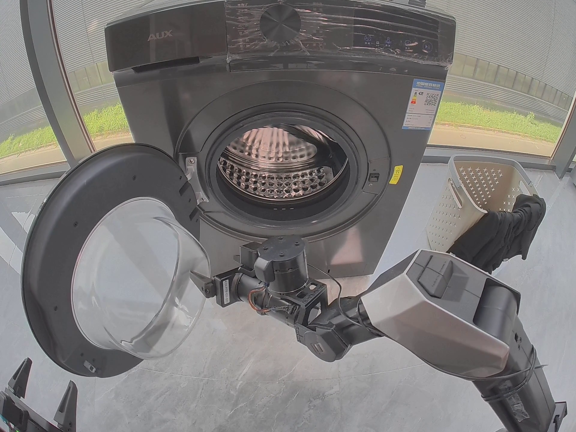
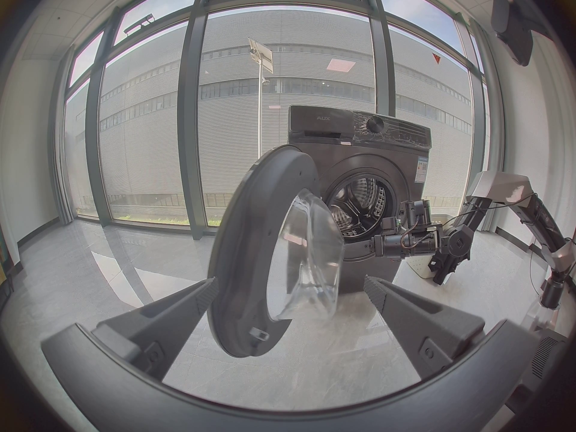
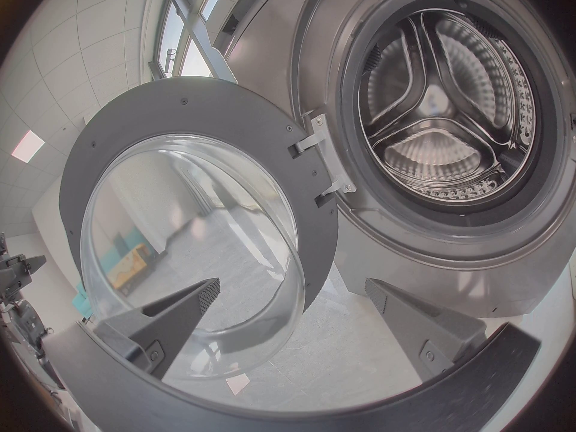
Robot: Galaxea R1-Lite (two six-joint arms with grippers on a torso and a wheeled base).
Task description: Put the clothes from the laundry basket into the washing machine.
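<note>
Front-loading washing machine (image 1: pixel 282 109) is standing on the grey floor (image 1: pixel 252 385) in front of big windows (image 1: pixel 504 61). Its round door (image 1: pixel 66 235) is hanging wide open on the robot's left side, hinged at the left of the opening, with the glass bowl (image 1: pixel 138 277) bulging toward the robot. Drum (image 1: pixel 279 163) is showing its perforated steel wall and paddles through the open mouth. White perforated laundry basket (image 1: pixel 474 193) is sitting tilted on the floor just to the right of the machine, well apart from the door. Black clothes (image 1: pixel 501 232) are hanging over the basket's near rim, partly spilling outside it, clear of both claws. Right arm (image 1: pixel 438 313) is stretching across from the lower right, low in front of the machine, under the drum opening. Right claw (image 3: pixel 290 284) is sitting just beside the edge of the glass bowl, fingers (image 3: pixel 180 313) spread apart and gripping nothing; cannot tell whether a fingertip is touching the glass. Left claw (image 1: pixel 47 380) is hanging low at the robot's left, below the open door and apart from it. Its fingers (image 2: pixel 162 325) are also spread with nothing clamped, pointing toward the door and machine
</note>
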